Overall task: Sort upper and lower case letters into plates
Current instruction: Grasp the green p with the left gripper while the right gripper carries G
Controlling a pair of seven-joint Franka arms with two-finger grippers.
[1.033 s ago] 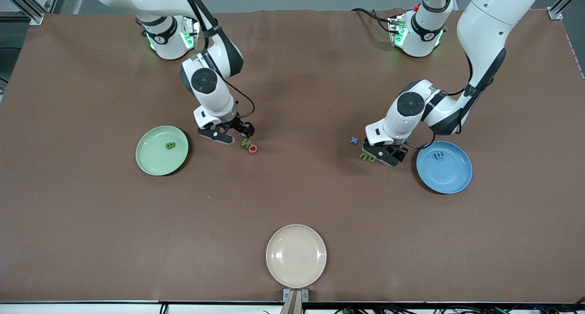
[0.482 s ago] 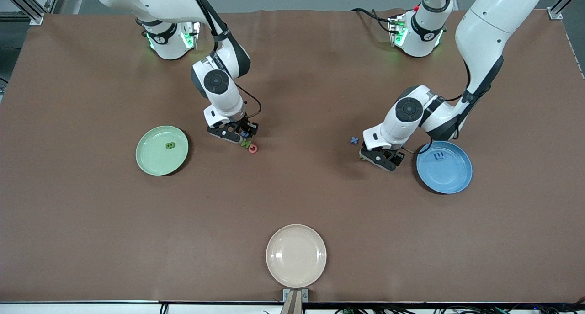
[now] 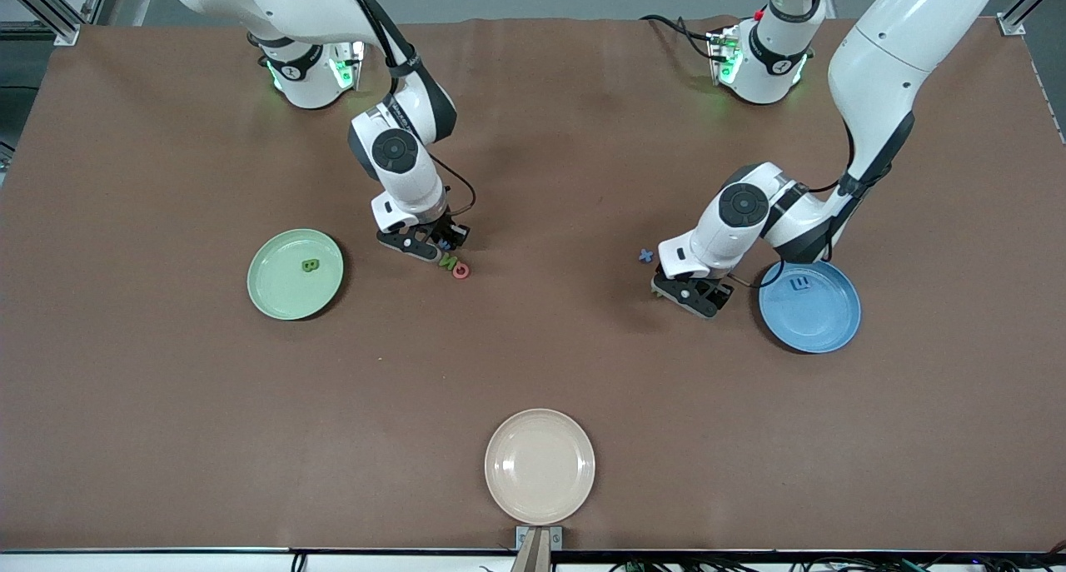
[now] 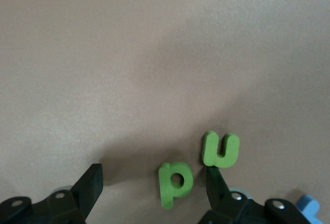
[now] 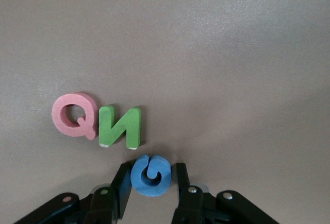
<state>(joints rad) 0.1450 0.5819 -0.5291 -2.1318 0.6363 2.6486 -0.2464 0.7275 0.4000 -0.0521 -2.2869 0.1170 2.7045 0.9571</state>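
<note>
My right gripper (image 5: 150,168) is down on the table, shut on a blue G (image 5: 150,177). A green N (image 5: 119,126) and a pink Q (image 5: 73,115) lie just beside it, with the pale green plate (image 3: 279,297), holding a green B (image 3: 310,266), toward the right arm's end. My left gripper (image 4: 152,175) stands open and low over a green p (image 4: 175,183), which lies between its fingers. A green u (image 4: 220,149) touches one fingertip. The blue plate (image 3: 820,322), beside the left gripper (image 3: 689,293), holds a blue m (image 3: 799,284).
A small blue x (image 3: 646,256) lies on the brown table close to the left gripper. A cream plate (image 3: 540,467) with nothing in it sits at the table edge nearest the front camera.
The right gripper slid toward the N and Q and its fingers closed on the blue G. The left gripper moved over the green p and u, hiding them in the front view.
</note>
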